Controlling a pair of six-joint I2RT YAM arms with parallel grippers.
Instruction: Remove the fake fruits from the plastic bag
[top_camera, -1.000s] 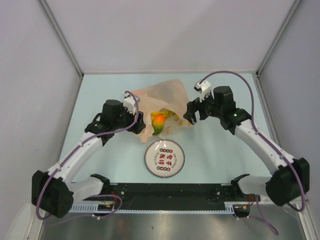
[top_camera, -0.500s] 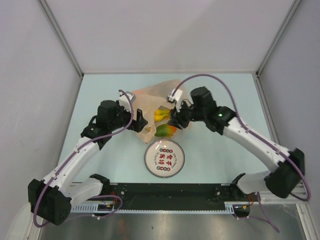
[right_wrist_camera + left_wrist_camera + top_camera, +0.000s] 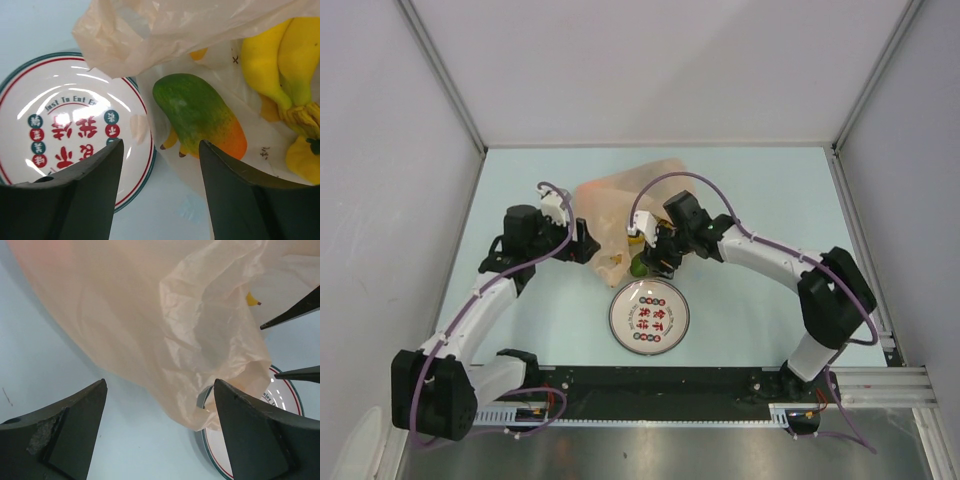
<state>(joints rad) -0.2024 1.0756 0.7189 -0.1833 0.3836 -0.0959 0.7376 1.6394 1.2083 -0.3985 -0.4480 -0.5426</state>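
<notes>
Mango (image 3: 196,111) — right end effector (image 3: 160,143) overhead

Two claws: the left claw (image 3: 159,385) and the right claw (image 3: 160,145). One plastic bag (image 3: 165,30) lies ahead of both. One plate (image 3: 80,82) sits ahead of the right claw, off to its left side. Past the right claw, three fruits show. One mango (image 3: 197,115) lies straight ahead between its jaws. One banana bunch (image 3: 277,60) lies farther ahead to the right, two bananas plainly visible. One yellow piece (image 3: 302,160) at the far right is possibly a separate fruit, though the frame edge cuts it off.
</notes>
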